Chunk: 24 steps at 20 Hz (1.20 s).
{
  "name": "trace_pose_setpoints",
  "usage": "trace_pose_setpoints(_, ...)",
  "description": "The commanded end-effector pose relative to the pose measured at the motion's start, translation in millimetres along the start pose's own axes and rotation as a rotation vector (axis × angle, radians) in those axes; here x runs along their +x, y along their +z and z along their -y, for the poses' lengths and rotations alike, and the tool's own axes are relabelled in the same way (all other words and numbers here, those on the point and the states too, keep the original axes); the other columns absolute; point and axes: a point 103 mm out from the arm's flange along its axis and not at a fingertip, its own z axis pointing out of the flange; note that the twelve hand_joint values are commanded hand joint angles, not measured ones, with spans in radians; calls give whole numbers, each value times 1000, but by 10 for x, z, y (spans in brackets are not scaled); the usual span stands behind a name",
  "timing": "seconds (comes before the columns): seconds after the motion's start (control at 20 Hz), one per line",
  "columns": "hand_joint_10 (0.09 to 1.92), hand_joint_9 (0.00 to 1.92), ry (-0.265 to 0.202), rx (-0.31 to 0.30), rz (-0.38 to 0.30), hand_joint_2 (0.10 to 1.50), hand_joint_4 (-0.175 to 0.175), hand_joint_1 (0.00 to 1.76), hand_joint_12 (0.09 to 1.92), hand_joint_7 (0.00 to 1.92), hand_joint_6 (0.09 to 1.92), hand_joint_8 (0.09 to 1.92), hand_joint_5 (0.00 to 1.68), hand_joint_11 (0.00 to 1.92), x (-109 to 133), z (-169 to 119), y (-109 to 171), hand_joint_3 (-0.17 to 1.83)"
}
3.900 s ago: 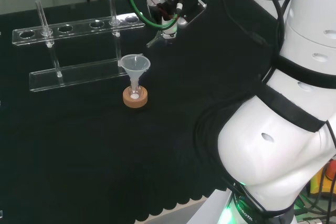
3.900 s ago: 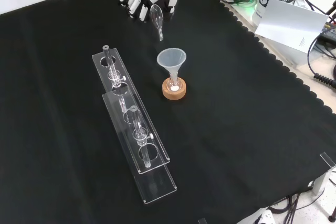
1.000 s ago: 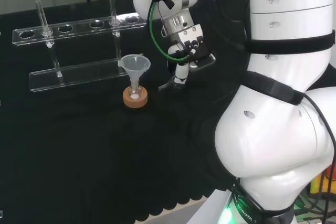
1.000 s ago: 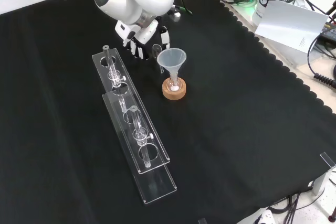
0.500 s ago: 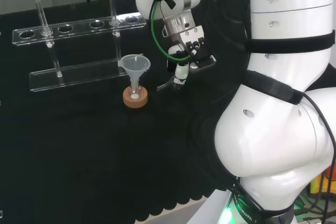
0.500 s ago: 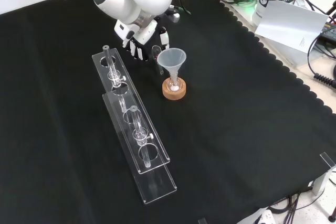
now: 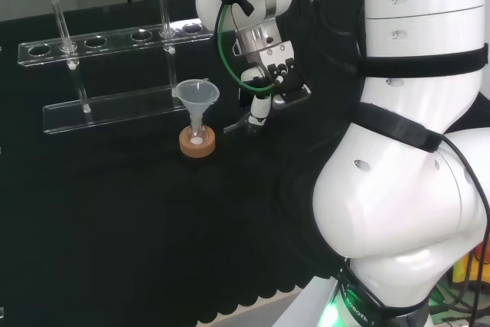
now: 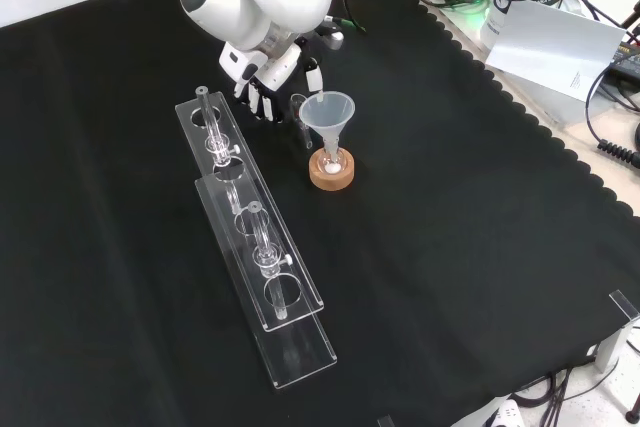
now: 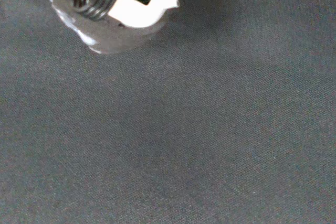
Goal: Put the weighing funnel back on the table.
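The black and white hand (image 7: pixel 268 82) hangs low over the cloth, just right of the big funnel (image 7: pixel 197 96) in the head view. Its fingers (image 7: pixel 260 106) are curled on the weighing funnel (image 7: pixel 245 122), a small clear scoop whose short stem slants down to the left, close to the cloth. From the front, the hand (image 8: pixel 262 85) sits under a white arm link, and the weighing funnel (image 8: pixel 298 113) shows just left of the big funnel (image 8: pixel 327 110). Black cloth and a blurred white part of the hand (image 9: pixel 121 3) show in the wrist view.
The big funnel stands with its stem in a small flask on a cork ring (image 7: pixel 197 142) (image 8: pixel 331 170). A clear two-tier tube rack (image 7: pixel 115 40) (image 8: pixel 262 257) with a few glass tubes stands beside it. The arm's white links (image 7: pixel 413 151) fill the head view's right.
Over four seconds the hand came down from the bench's far side to beside the big funnel, carrying the weighing funnel. In the last half second the scoop's stem dipped lower, towards the cloth.
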Motion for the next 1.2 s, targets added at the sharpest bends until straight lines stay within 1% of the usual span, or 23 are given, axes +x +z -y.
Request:
trace_pose_setpoints(0.05,600,716,-15,-23,2,886,175,1030,1356,555,1042,713,1005,226,62,-40,29,445)
trace_pose_setpoints(0.3,601,715,-18,-55,-4,889,175,1029,1356,554,1043,714,1003,226,88,-72,53,440)
trace_pose_setpoints(0.55,601,713,-22,-62,-16,892,175,1029,1356,552,1044,715,1002,227,61,-80,52,436)
trace_pose_setpoints(0.7,602,713,-8,-63,-7,894,175,1028,1356,551,1044,715,1001,228,112,-75,43,433)
trace_pose_setpoints(0.85,603,712,-10,-61,-18,896,175,1028,1356,549,1045,716,1000,229,78,-82,65,430)
trace_pose_setpoints(0.95,603,711,-11,-61,-13,897,175,1027,1356,547,1046,716,999,229,61,-85,80,428)
trace_pose_setpoints(1.2,620,692,-4,-64,-6,958,175,1010,1357,526,1076,735,964,230,91,-83,97,335)
